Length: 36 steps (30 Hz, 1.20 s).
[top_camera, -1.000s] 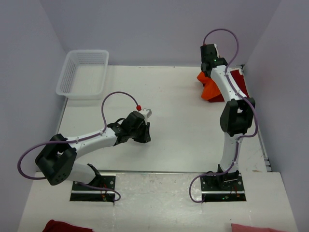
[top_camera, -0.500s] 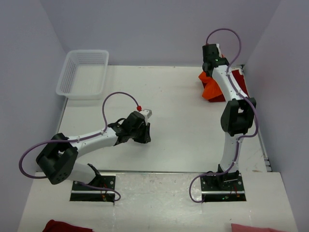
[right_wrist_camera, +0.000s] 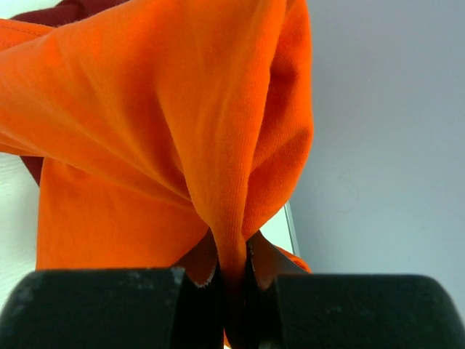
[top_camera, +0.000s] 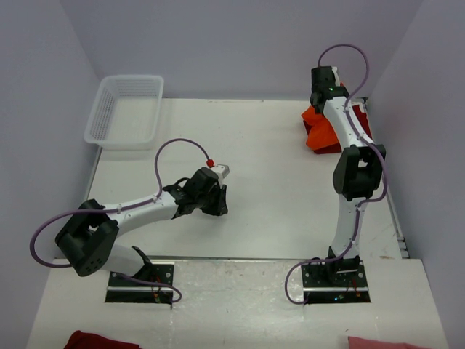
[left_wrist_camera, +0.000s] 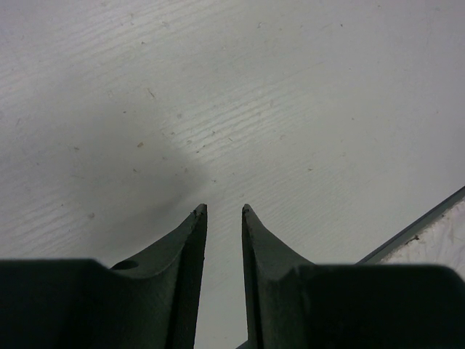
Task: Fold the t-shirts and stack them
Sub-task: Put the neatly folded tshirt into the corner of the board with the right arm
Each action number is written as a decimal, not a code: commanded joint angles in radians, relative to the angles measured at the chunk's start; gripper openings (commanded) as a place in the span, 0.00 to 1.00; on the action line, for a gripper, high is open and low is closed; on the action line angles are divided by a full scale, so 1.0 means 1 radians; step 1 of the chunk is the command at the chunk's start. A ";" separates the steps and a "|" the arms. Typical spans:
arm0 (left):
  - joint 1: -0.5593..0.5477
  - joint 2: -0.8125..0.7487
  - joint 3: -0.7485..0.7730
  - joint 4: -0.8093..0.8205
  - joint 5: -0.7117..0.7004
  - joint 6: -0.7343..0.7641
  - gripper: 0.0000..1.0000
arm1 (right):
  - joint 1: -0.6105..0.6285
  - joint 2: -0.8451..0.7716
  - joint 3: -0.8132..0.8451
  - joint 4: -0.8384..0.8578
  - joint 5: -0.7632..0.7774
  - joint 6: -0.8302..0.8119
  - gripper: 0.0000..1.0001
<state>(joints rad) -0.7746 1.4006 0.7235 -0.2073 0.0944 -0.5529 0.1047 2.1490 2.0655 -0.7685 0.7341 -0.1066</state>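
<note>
At the far right corner of the desk (top_camera: 276, 182), toward one o'clock in the overhead view, we find our right hand (right_wrist_camera: 232, 263) pinched tight on a fold of the orange t-shirt (right_wrist_camera: 182, 109). The two fingers press together with only the thickness of the cloth between them. From that pinch the orange fabric rises in a narrow ridge and spreads wide toward twelve and nine o'clock in the wrist view, filling most of it. A corner of the dark red t-shirt (right_wrist_camera: 65, 10) peeks from behind the orange at eleven o'clock. From above, the orange cloth lies bunched under the right arm, and the dark red one lies beneath it, showing most at its three o'clock side and reaching the right edge of the desk. Both lie close to the pale back wall (top_camera: 240, 51).

Our left hand (left_wrist_camera: 221, 212) sits well apart from them, toward seven o'clock of the desk's middle. Its fingers stand a narrow gap apart with nothing between them, pointing at bare desk surface. We cannot tell whether the tips touch it.

Off at ten o'clock, a white lattice basket (top_camera: 98, 120) stands at the far left corner.
</note>
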 commanded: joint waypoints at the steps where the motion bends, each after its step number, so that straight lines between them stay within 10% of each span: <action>1: -0.002 0.005 0.005 0.032 0.018 0.033 0.27 | -0.007 -0.001 0.045 0.011 0.037 0.005 0.00; 36: -0.005 0.046 -0.018 0.062 0.067 0.018 0.28 | -0.148 0.393 0.343 0.017 0.136 -0.127 0.00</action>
<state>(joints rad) -0.7746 1.4441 0.7082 -0.1780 0.1432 -0.5533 -0.0246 2.5301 2.3585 -0.7853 0.8215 -0.2035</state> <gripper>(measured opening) 0.279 0.063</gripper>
